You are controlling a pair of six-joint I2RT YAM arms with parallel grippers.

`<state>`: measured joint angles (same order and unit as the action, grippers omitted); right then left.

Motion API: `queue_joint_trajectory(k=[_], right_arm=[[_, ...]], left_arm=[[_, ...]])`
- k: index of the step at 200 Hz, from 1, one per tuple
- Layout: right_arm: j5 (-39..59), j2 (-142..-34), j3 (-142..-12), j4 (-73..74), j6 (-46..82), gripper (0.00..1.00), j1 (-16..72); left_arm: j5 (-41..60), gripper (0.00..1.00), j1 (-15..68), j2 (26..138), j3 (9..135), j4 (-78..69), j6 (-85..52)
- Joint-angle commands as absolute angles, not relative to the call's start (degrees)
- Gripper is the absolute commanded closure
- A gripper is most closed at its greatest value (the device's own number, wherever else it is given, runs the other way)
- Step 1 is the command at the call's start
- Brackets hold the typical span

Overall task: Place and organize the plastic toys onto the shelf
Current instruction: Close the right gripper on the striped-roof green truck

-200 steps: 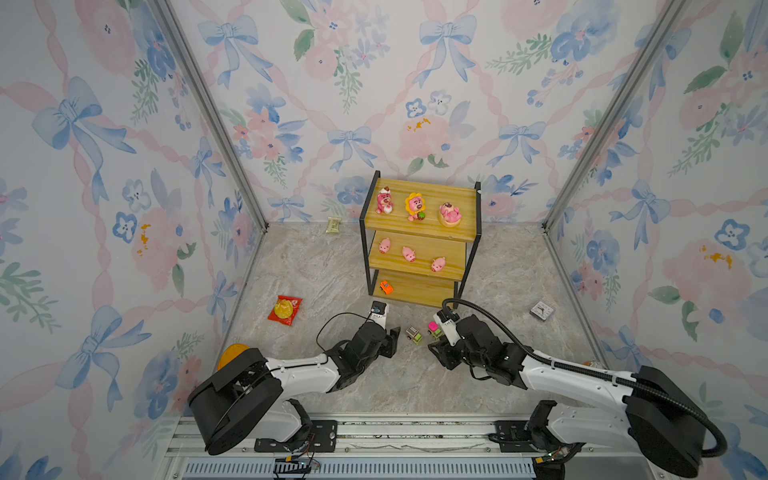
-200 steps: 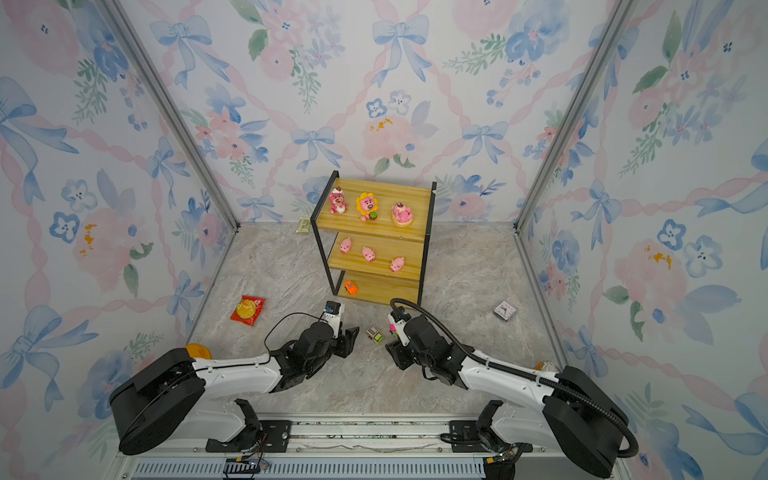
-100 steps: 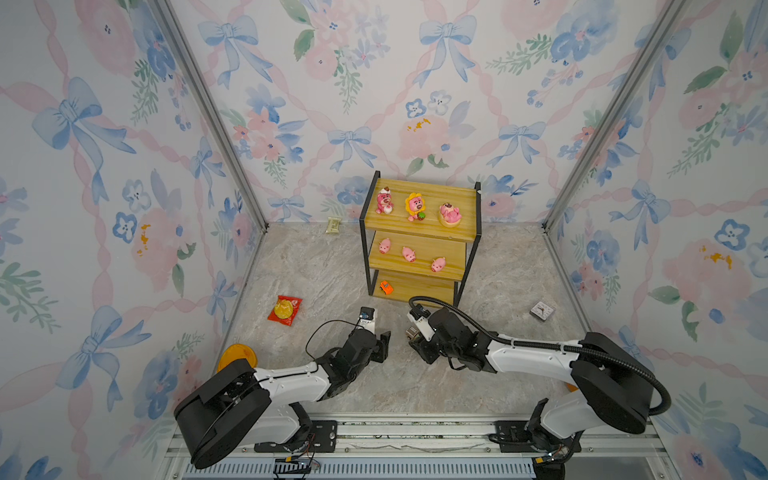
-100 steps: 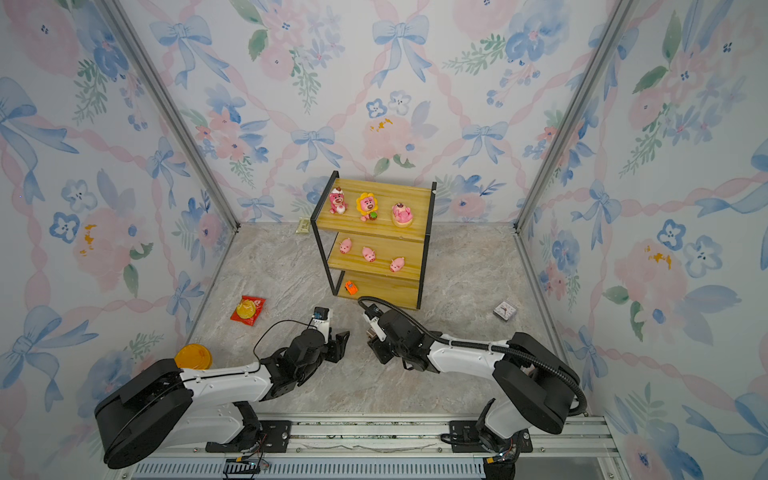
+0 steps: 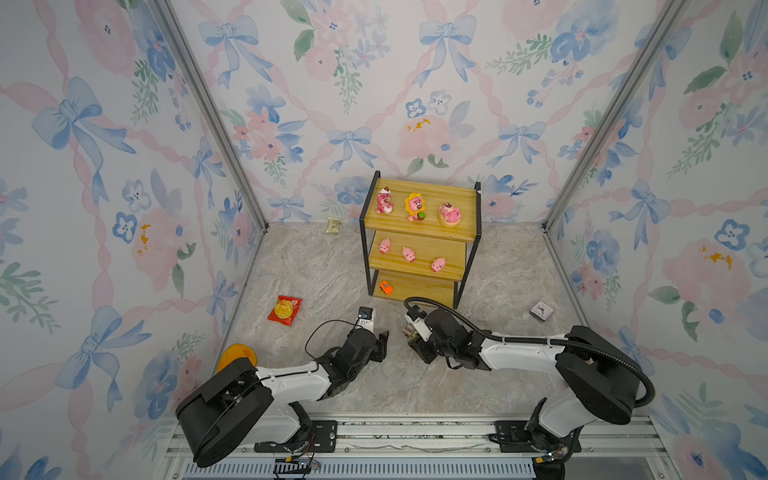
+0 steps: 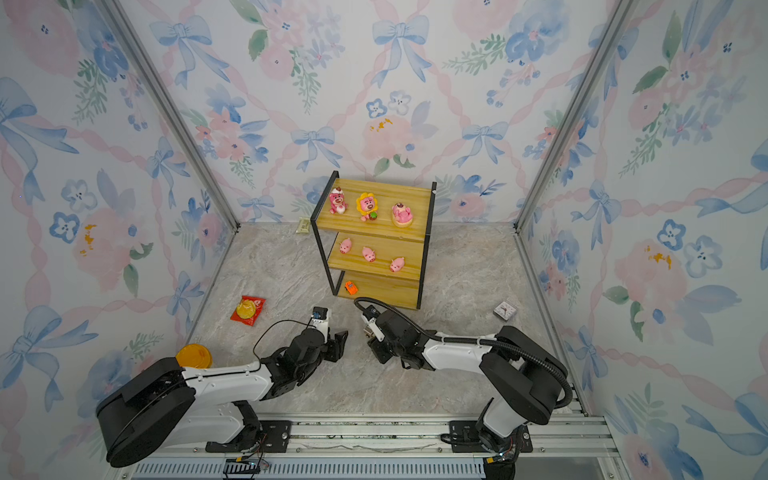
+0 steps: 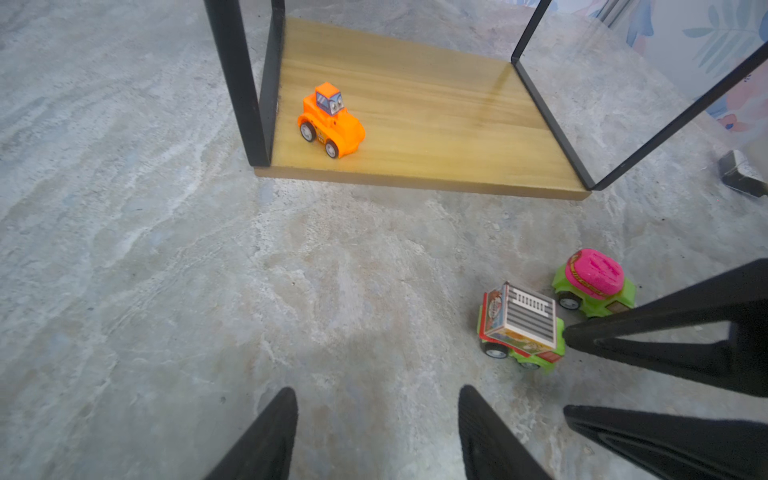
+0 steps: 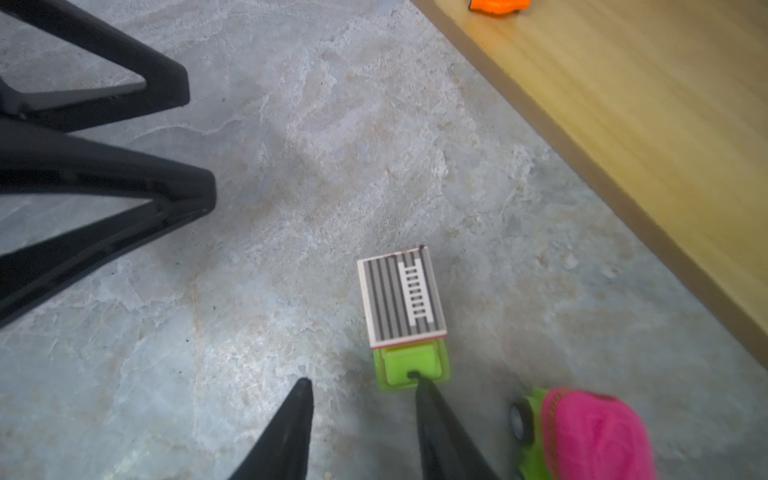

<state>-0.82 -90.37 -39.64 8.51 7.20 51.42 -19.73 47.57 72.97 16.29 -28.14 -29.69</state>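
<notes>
Two mini cars are sitting loose on the marble tabletop [image 7: 166, 249] just in front of the shelf [image 5: 419, 226]: the grey-green truck [image 8: 401, 299] and the pink-green car [image 7: 594, 282], side by side and a little apart. Bare marble is opening between them and the shelf's front edge. Most of the bottom board is lying free, with only the orange car [image 7: 330, 120] parked at its left end beside the black post. Three pink bears [image 5: 415, 205] are lining the top board and three pigs [image 5: 409, 254] the middle one. In both top views the right arm's wrist is covering most of the two loose cars, and in the right wrist view the pink-green car is running off the frame edge. The right claw [image 8: 362, 380] is standing open with nothing between its jaws. One fingertip [image 8: 428, 399] is touching, or all but touching, the truck's green cab end, and the truck's body is lying beyond the tips. The left claw [image 7: 378, 390] is hovering open and empty, facing the right claw. The truck is lying between the two, much nearer the right one.
</notes>
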Motion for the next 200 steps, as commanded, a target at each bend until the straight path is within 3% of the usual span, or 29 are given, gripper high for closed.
queue_joint_trajectory(k=[1,111,200], right_arm=[[-1.1,-91.5,-40.2,9.5,6.2,0.57,50.7],[1.8,-87.5,-40.4,5.0,-1.9,0.58,48.5],[2.8,-92.3,-42.7,7.0,-3.7,0.57,47.6]], left_arm=[[-20.7,0.37,47.1,73.6,15.9,-27.4,-29.9],[-20.7,0.37,47.0,74.3,16.1,-27.4,-30.5],[-20.7,0.37,47.0,74.9,16.2,-27.4,-30.6]])
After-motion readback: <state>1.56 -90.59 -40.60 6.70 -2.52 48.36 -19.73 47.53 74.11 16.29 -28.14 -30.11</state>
